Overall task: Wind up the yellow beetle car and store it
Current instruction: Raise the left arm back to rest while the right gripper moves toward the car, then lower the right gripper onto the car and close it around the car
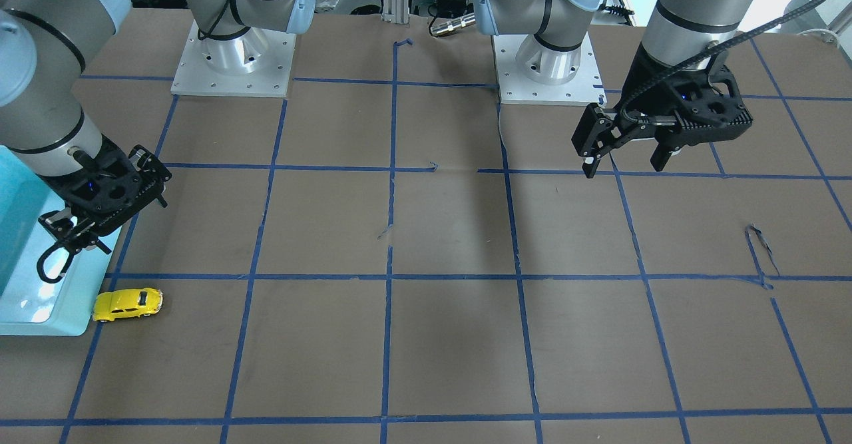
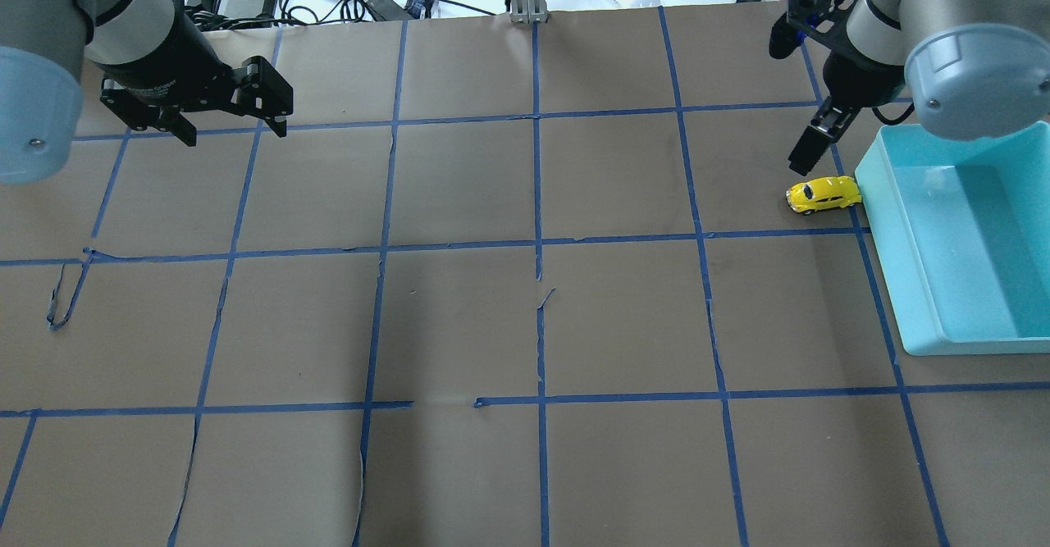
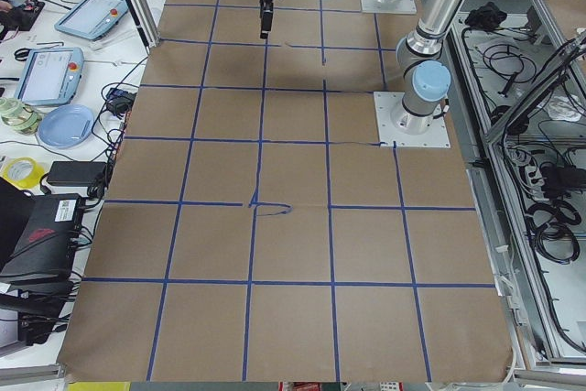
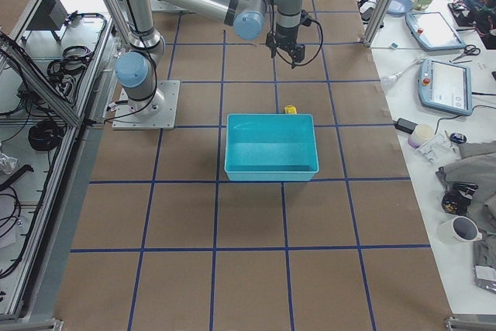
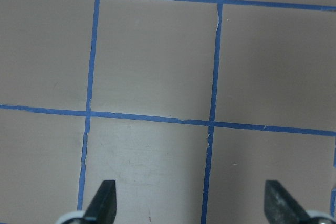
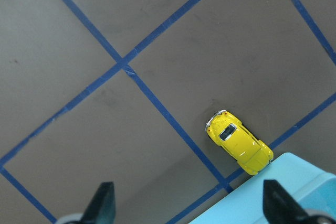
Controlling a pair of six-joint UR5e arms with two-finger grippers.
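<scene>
We see the yellow beetle car point(image 2: 823, 194) standing on its wheels on the right side of the counter point(image 2: 459, 325), one end against the far left corner of the turquoise bin point(image 2: 968, 243). The right jaws hang spread apart above the counter just beyond the car, holding nothing. The left jaws, likewise apart and empty, hover over the far left, well apart from the car.

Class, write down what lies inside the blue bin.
Only the bare blue floor of the bin shows in the right-side view. The car stands outside, against its wall. In the overhead view the right arm covers one corner.
</scene>
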